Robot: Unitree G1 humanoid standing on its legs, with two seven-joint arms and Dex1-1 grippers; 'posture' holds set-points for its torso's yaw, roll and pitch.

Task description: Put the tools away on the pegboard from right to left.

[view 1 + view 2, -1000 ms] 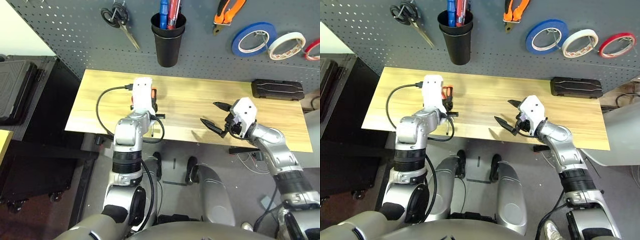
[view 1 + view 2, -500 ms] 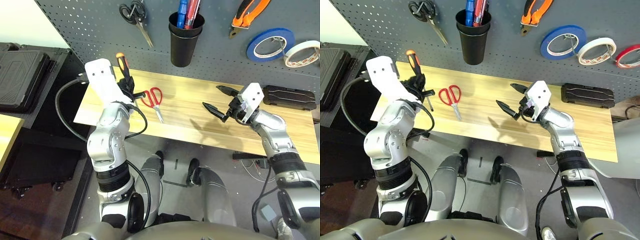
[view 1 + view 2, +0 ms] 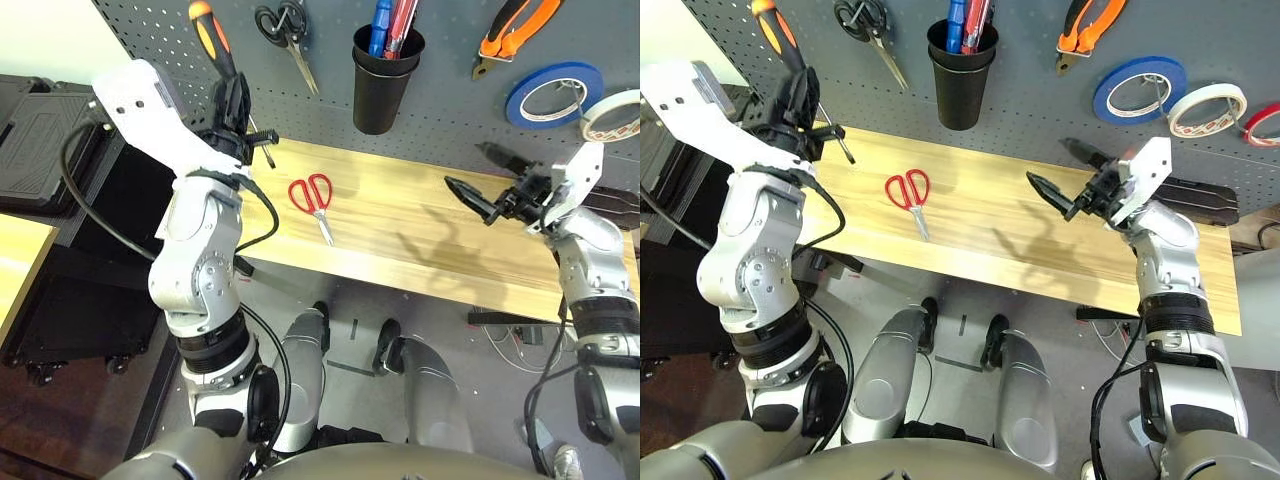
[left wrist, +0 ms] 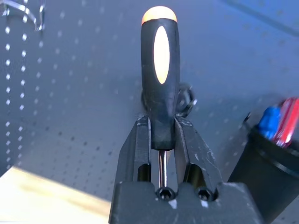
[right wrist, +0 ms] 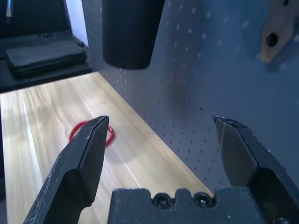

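My left gripper (image 3: pixel 232 100) is shut on the slim black-and-orange screwdriver (image 4: pixel 159 70). It holds the screwdriver upright, handle (image 3: pixel 212 40) up, in front of the left part of the pegboard (image 3: pixel 450 100). The red-handled scissors (image 3: pixel 313 197) lie flat on the wooden table (image 3: pixel 400 240), left of centre. On the pegboard hang the orange-and-black pliers (image 3: pixel 515 30) and the white tape roll (image 3: pixel 612 110). My right gripper (image 3: pixel 468 168) hovers open above the table's right side, with nothing between its fingers (image 5: pixel 88 149).
A black cup (image 3: pixel 383 85) with pens hangs mid-board, with black-handled scissors (image 3: pixel 285 30) to its left. A blue tape roll (image 3: pixel 553 90) and a red one (image 3: pixel 1265 118) flank the white roll. A black case (image 3: pixel 1200 195) lies at the table's back right, and dark cases stand left of the table.
My left arm has lifted the screwdriver off the table up to the pegboard, which uncovers the red scissors. The right gripper rose toward the board, still open. The camera shifted.
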